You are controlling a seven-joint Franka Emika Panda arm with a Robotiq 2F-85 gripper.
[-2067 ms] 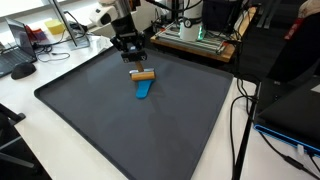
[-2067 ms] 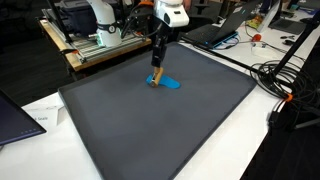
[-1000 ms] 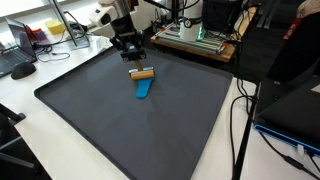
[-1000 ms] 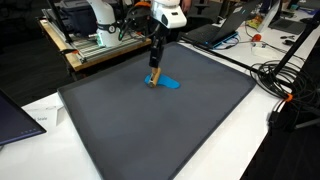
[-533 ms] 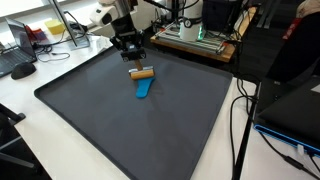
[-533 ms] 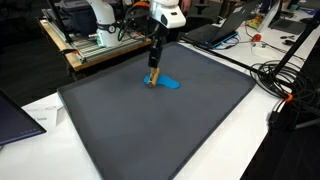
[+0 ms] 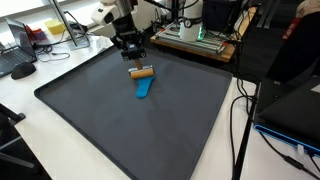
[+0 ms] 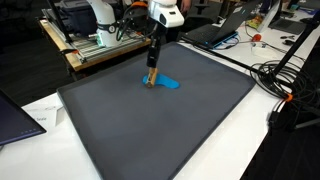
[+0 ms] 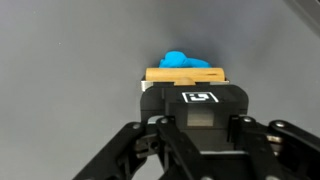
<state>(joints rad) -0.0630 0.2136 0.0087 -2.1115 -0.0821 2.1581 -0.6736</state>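
In an exterior view, the gripper point(image 7: 137, 64) stands in the upper centre of the frame, its fingers closed to a narrow span on the wooden block point(image 7: 143, 72), with the blue object point(image 7: 145, 88) lying just below on the dark grey mat point(image 7: 120, 130). In an exterior view from another side, the wooden block point(image 8: 150, 81) sits at the fingertips, upper centre, and the blue object point(image 8: 168, 83) lies just to its right. In the wrist view, the gripper body fills the lower frame, with the wooden block point(image 9: 185, 74) directly above it and the blue object point(image 9: 185, 59) showing above the block.
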